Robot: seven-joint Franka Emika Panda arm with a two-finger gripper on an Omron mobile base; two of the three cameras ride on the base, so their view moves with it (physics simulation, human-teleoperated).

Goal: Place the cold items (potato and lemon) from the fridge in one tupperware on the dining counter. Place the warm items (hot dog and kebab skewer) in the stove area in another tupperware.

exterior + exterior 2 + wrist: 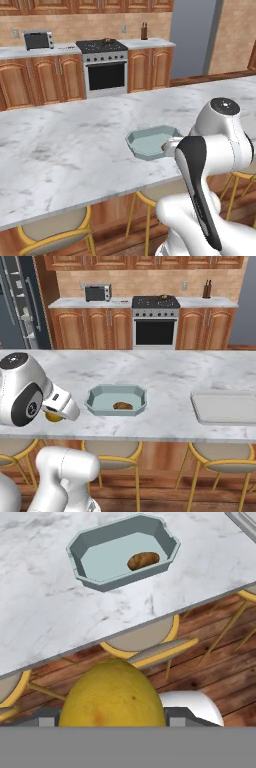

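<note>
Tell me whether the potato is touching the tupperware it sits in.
Touching. In the hand view the potato rests on the floor of the blue-grey tupperware, near its right wall, with no gap beneath it. The right base view shows the same.

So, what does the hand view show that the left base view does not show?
The hand view alone shows the whole potato lying inside the blue-grey tupperware, and the yellow lemon held in the gripper. The left base view alone shows the stove and the toaster oven on the far counter. Both show the tupperware and the marble dining counter.
</note>
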